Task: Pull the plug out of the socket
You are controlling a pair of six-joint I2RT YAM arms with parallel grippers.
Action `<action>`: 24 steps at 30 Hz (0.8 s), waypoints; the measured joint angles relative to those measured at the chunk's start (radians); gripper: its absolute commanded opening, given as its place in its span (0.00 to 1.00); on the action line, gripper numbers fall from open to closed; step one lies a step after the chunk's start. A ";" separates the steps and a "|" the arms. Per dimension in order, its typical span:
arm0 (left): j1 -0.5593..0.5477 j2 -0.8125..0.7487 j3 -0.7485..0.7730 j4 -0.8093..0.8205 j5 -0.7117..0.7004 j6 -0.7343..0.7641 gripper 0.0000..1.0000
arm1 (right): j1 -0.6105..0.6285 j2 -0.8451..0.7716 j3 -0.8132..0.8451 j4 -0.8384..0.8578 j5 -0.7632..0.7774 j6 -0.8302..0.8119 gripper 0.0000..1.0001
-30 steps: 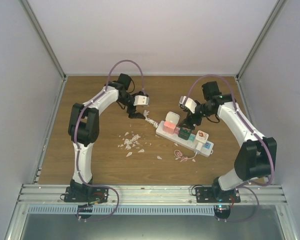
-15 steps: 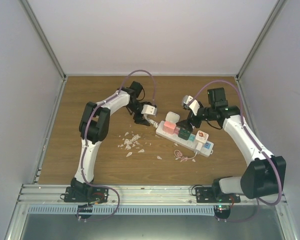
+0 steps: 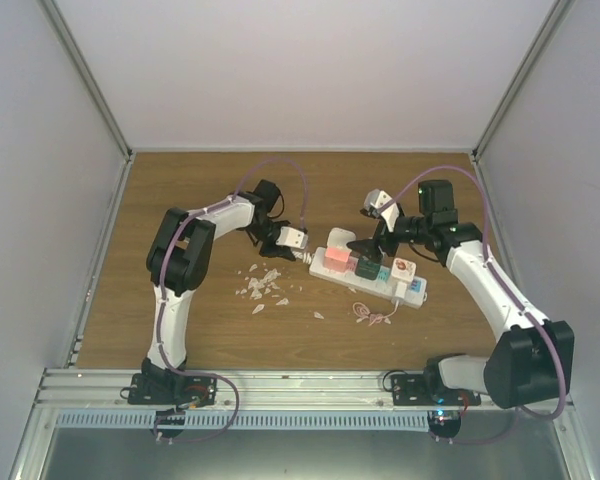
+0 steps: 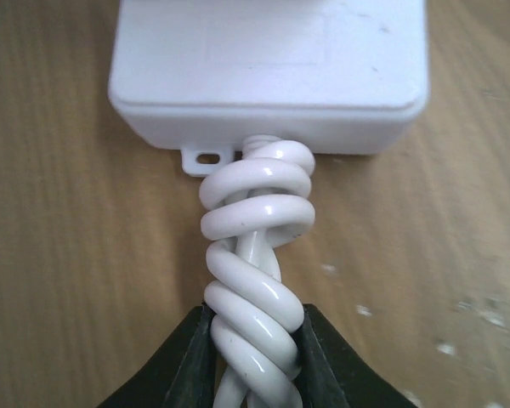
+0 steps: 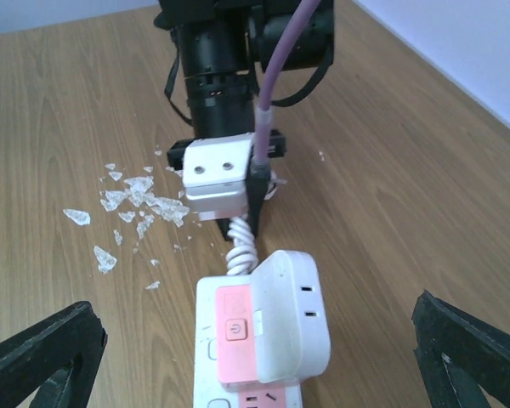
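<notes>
– Between the two black fingers of my left gripper (image 4: pixel 253 361) is the cord (image 4: pixel 257 212) of the socket (image 4: pixel 268 64). It is white and twisted like a spiral. My jaws are closed nearly all the way and they press the cord from both sides.

– And where is the socket itself?

– Straight ahead of the left jaws, just beyond them. The cord enters its short end wall, beside a small mounting tab. The socket lies flat on the wooden table (image 4: pixel 59 255).

– What about your other side?

– My right gripper (image 5: pixel 255 374) is wide open and holds nothing. One finger stands far out to each side, and the cord end of the socket lies under the gap between them.

– Do you see the plug?

– Yes. The plug (image 5: pixel 293 314) is a white block with rounded corners. It sits on the pink outlet face, below the middle of my right jaws' opening. In the wrist view, neither finger touches it. From above, one black finger is very near it, and there I cannot tell if they touch.

– Anything more around the jaws?

– White flakes (image 5: pixel 136 204) lie scattered on the wood near my left jaws, to the side of the cord. A pink string (image 3: pixel 370 313) lies just beside the long edge of the socket, apart from both jaws.
</notes>
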 measured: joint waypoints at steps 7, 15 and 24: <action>0.027 -0.158 -0.256 0.085 0.000 0.006 0.14 | 0.000 0.003 -0.002 0.056 -0.057 0.006 1.00; 0.080 -0.333 -0.509 0.124 -0.005 0.006 0.14 | 0.000 0.097 0.032 0.037 -0.133 -0.085 1.00; 0.181 -0.441 -0.662 0.169 0.010 0.024 0.16 | 0.022 0.108 0.012 0.035 -0.183 -0.161 1.00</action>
